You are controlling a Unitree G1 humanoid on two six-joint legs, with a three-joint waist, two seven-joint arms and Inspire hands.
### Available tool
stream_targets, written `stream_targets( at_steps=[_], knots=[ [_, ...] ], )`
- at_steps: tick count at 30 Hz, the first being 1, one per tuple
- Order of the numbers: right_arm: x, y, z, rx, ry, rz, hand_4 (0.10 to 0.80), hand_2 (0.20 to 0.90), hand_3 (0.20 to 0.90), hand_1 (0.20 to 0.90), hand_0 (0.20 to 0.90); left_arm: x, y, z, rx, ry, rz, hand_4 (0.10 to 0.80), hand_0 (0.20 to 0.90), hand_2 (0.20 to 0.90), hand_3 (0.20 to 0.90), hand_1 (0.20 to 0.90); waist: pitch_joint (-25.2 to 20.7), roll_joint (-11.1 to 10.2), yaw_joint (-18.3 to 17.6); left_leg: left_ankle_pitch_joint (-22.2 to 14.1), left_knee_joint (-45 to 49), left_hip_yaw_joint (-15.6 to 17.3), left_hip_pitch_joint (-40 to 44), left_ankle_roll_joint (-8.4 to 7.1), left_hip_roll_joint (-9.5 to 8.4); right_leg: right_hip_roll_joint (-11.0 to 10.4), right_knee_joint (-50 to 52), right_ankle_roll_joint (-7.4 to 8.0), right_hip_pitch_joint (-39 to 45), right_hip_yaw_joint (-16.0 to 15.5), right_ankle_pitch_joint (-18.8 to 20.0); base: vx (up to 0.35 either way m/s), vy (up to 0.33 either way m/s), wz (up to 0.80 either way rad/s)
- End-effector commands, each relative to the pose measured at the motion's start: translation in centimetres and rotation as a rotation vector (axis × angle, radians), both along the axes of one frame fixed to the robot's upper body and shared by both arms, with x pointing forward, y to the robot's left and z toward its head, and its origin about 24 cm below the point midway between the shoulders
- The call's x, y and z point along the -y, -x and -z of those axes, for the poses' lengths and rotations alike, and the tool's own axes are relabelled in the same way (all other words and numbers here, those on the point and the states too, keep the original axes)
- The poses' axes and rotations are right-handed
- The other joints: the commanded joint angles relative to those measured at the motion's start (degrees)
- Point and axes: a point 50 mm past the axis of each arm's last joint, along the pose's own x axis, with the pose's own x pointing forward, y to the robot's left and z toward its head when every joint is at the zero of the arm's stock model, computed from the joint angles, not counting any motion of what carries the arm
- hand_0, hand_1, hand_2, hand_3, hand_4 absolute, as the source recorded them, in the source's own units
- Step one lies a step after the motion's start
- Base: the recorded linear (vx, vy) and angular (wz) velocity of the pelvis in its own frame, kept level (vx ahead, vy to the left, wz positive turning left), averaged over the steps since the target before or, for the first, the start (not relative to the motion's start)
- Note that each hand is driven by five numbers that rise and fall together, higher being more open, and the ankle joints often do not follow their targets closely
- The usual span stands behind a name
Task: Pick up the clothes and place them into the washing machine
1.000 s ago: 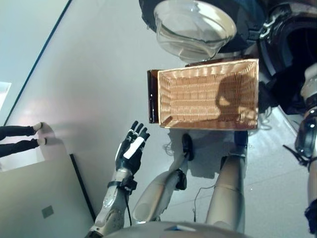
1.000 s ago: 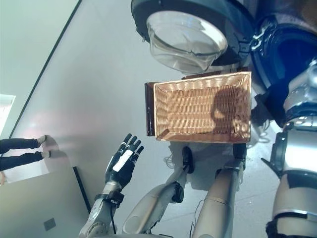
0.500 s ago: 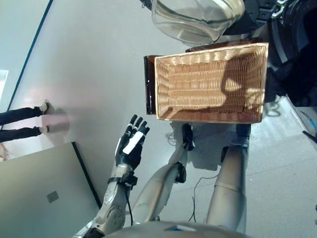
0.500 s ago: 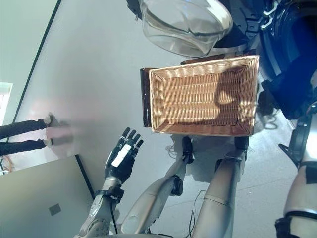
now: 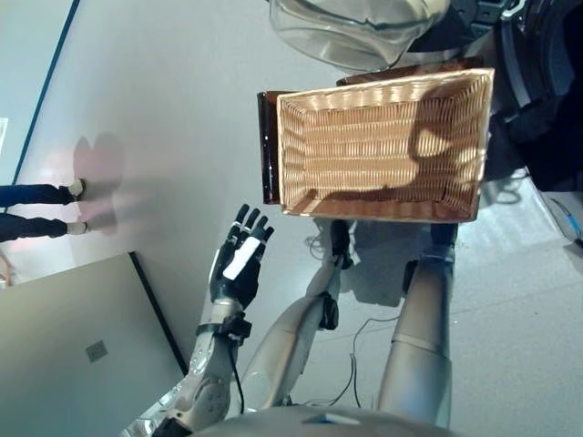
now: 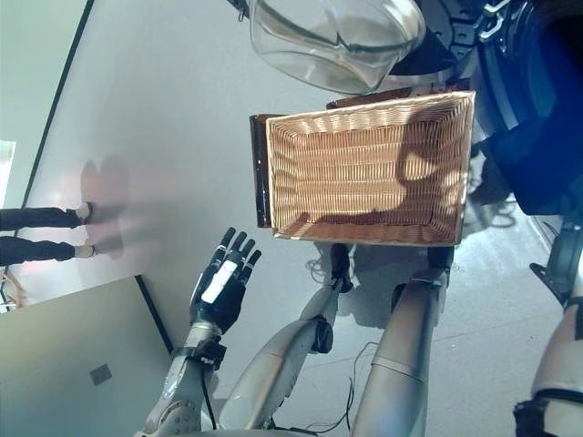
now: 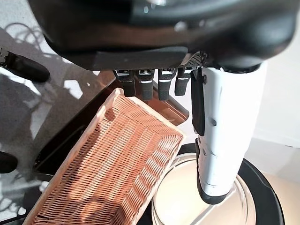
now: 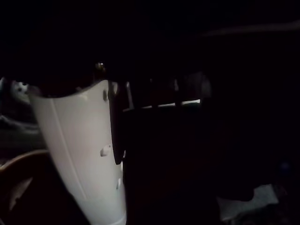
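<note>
My wicker basket sits empty by the washing machine door; left hand spread, holding nothing; right hand's grip unreadable.

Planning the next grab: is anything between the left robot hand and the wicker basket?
Nothing visible does: only floor lies between the left robot hand, fingers straight, and the wicker basket. No clothes show inside the basket.
</note>
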Motion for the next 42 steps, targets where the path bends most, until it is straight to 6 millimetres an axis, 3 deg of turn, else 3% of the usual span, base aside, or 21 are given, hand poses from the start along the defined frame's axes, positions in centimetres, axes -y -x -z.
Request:
stream_targets(
  at_steps=[1, 14, 15, 16, 17, 42],
  knots=[
    [0.9, 7.2, -8.3, 0.202, 0.257, 0.181, 0.300, 0.200, 0.200, 0.200, 0.200, -1.4, -0.9, -3.5, 0.189, 0.015, -0.059, 0.800, 0.900, 0.900, 0.900, 0.900, 7.54, 6.56, -1.46, -1.31, -0.46, -0.72, -2.94, -6.41, 4.55, 5.27, -3.06, -3.97, 1.80, -1.95, -4.84, -0.020, -0.012, 0.03],
    [1.2, 6.2, -7.1, 0.115, 0.254, 0.181, 0.300, 0.200, 0.200, 0.200, 0.200, -2.0, -0.8, -3.7, 0.199, 0.018, -0.085, 0.800, 0.900, 0.900, 0.900, 0.900, 7.54, 6.95, -0.67, -0.97, -0.46, 0.03, -6.53, -6.37, 4.53, 6.02, -2.92, -4.01, -2.52, -0.86, -4.12, -0.019, 0.006, 0.00],
    [1.2, 6.2, -7.1, 0.123, 0.255, 0.178, 0.333, 0.247, 0.247, 0.247, 0.247, -2.0, -0.8, -3.8, 0.203, 0.019, -0.088, 0.800, 0.900, 0.900, 0.900, 0.900, 7.54, 6.96, -0.58, -0.91, -0.46, 0.19, -7.03, -6.40, 4.51, 6.11, -2.85, -4.00, -3.13, -0.63, -4.02, -0.036, 0.006, 0.05],
    [1.2, 6.2, -7.0, 0.131, 0.251, 0.177, 0.527, 0.518, 0.518, 0.518, 0.518, -2.0, -0.8, -3.8, 0.202, 0.021, -0.088, 0.800, 0.900, 0.900, 0.900, 0.900, 7.54, 6.99, -0.53, -0.90, -0.46, 0.22, -7.30, -6.43, 4.52, 6.17, -2.94, -4.01, -3.32, -0.57, -4.00, -0.032, 0.003, 0.04],
    [1.2, 6.3, -7.0, 0.135, 0.245, 0.180, 0.800, 0.900, 0.900, 0.900, 0.900, -2.1, -0.7, -3.8, 0.201, 0.018, -0.091, 0.800, 0.900, 0.900, 0.900, 0.900, 7.54, 6.89, -0.34, -0.81, -0.46, 0.33, -7.67, -6.45, 4.54, 6.31, -2.82, -4.03, -3.82, -0.43, -3.92, 0.000, 0.000, 0.00],
    [1.1, 5.5, -5.7, -0.022, 0.324, 0.306, 0.800, 0.900, 0.900, 0.900, 0.900, -3.4, -1.0, -4.6, 0.250, -0.002, -0.134, 0.800, 0.900, 0.900, 0.900, 0.900, 7.54, 6.83, 1.03, 0.26, 0.36, 1.95, -9.81, -5.52, 3.88, 7.13, -3.33, -4.09, -6.25, 2.37, -1.87, -0.008, 0.024, -0.01]
  ],
)
